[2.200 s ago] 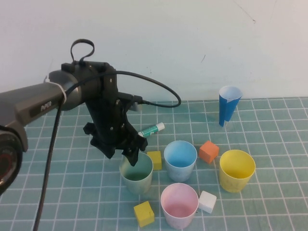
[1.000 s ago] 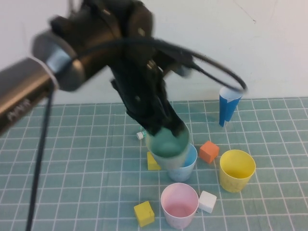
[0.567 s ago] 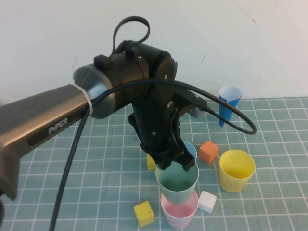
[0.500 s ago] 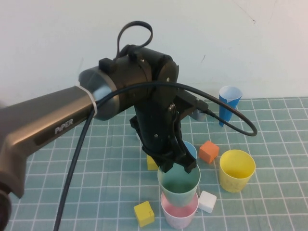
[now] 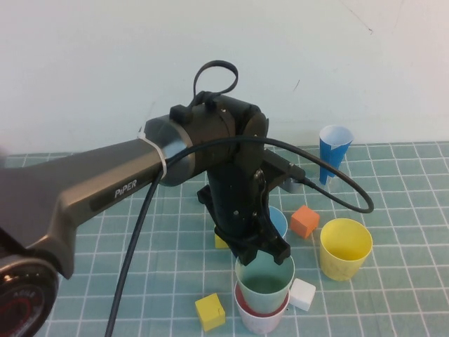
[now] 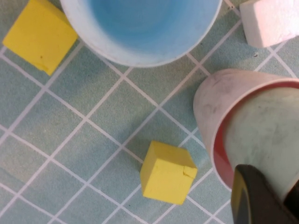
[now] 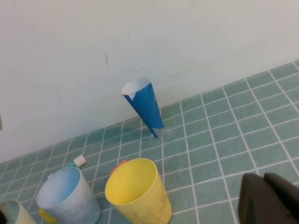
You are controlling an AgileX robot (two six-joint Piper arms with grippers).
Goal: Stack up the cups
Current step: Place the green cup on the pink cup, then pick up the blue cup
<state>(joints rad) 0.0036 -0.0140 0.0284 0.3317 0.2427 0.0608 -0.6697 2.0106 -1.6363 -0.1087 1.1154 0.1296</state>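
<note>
My left gripper [image 5: 264, 254] is shut on the rim of the pale green cup [image 5: 265, 282], which sits partly nested in the pink cup [image 5: 258, 318] near the front of the mat. In the left wrist view the green cup [image 6: 266, 126] fills the pink cup [image 6: 210, 100], with one dark finger [image 6: 254, 200] against its wall. Behind the arm the light blue cup [image 5: 280, 220] stands half hidden. To the right, the yellow cup [image 5: 345, 247] is upright. Only the right wrist view shows my right gripper [image 7: 264, 197], shut and empty over the mat, to the right of the yellow cup [image 7: 138, 191].
A tall dark-blue paper cone [image 5: 332, 154] stands at the back right by the wall. An orange cube [image 5: 304, 220], a white cube [image 5: 303, 293] and two yellow cubes [image 5: 210, 311] [image 5: 222, 241] lie close around the cups.
My left gripper lifted the green cup from the front left, carried it right and toward the front, and has lowered it into the pink cup.
</note>
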